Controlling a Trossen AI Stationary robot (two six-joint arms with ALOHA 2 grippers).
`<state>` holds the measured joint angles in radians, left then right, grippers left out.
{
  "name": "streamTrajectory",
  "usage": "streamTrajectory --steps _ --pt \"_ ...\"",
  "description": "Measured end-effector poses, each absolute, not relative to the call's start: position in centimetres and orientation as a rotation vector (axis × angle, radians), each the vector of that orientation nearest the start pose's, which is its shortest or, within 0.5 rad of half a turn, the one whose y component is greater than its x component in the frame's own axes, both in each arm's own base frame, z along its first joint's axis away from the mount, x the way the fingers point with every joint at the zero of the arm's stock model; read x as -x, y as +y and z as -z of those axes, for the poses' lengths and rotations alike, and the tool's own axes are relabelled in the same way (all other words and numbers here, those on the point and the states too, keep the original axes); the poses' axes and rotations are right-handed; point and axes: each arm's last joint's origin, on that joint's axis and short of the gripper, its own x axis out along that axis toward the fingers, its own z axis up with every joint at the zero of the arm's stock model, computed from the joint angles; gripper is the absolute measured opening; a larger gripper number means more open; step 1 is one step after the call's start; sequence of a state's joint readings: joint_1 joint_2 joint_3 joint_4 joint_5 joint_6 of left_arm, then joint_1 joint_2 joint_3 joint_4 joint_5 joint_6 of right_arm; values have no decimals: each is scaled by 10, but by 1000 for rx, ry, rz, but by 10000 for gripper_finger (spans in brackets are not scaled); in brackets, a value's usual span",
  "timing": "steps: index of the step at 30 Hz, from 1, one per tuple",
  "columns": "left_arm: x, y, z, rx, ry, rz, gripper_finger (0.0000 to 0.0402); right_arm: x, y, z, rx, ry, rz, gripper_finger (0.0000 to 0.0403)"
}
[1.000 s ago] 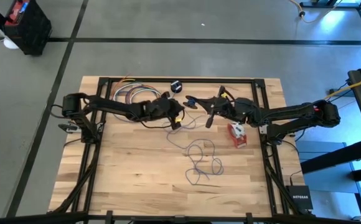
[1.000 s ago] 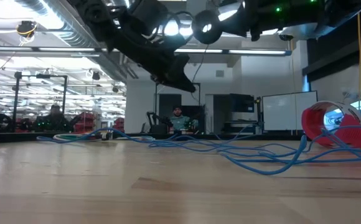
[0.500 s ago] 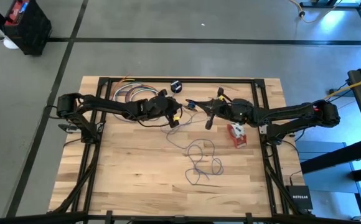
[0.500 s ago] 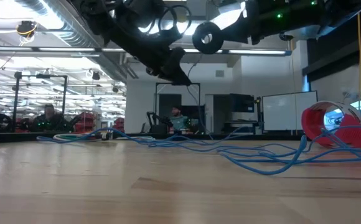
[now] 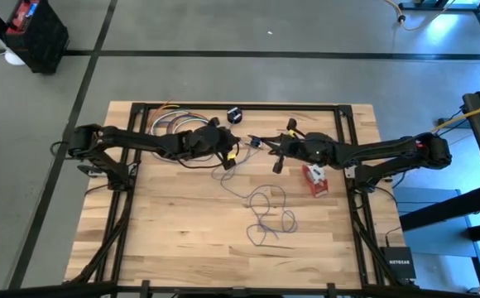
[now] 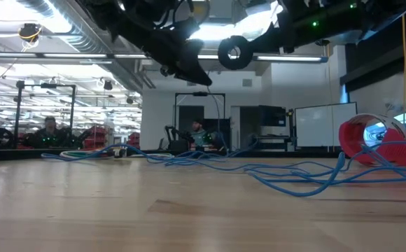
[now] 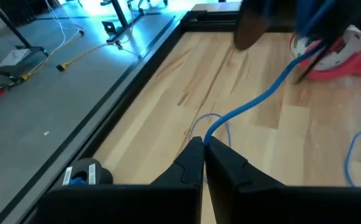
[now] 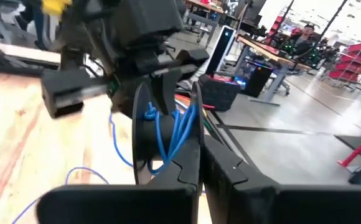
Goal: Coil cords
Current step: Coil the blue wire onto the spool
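The thin blue cord lies in loose loops on the wooden table and rises to both grippers above the table's far middle. My left gripper is shut on a stretch of it. My right gripper is shut on the small black round puck, which has several turns of blue cord in its groove; the low view shows the puck in the air. The red-and-white tape dispenser rests on the table near the right arm. My left gripper pinches the single blue strand at its fingertips, coming from the table's left and slanting down. From there the strand runs up through the air toward the puck, clear of the table. My right gripper pinches one flange of the puck between its two fingers, coming about level from the table's right. The puck is lifted clear of the table and stands on edge, with the wound cord showing between its two discs.
A coil of coloured cables and a small black object lie by the far edge. A black frame borders the table. Bare wood lies toward the near left. People sit in the room beyond.
My left gripper has risen and drawn a little toward the far left, keeping the cord pinched, so the strand lifts with it. My right gripper has rolled at the wrist, turning the puck, which sits slightly lower.
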<state>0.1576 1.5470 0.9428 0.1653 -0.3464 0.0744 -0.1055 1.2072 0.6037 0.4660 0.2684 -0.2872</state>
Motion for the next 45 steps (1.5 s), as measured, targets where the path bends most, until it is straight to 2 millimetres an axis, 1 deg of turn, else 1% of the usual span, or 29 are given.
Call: streamTrajectory --steps 4,8,10,15,22,27,31,36,45 --pt "-328 56 -245 -109 429 -464 3 -261 -35 -236 316 246 347 12" --pt "-324 48 -256 -102 389 -445 6 -267 -39 -225 396 307 430 12" --pt "-323 43 -260 -103 375 -431 6 -269 -40 -222 402 307 462 12" --pt "-325 33 -265 -100 315 -404 7 -274 -40 -219 417 299 459 12" --pt "-328 25 -270 -95 254 -383 7 -280 -41 -216 391 245 479 12" --pt "-333 19 -272 -84 199 -368 7 -288 -42 -223 343 202 475 12" --pt "-341 16 -265 -84 173 -357 7 -295 -40 -231 262 160 403 12" --pt "-349 16 -253 -84 187 -324 8 -299 -40 -239 165 111 392 12" --pt "-351 21 -249 -91 198 -323 8 -304 -40 -253 83 45 373 12"
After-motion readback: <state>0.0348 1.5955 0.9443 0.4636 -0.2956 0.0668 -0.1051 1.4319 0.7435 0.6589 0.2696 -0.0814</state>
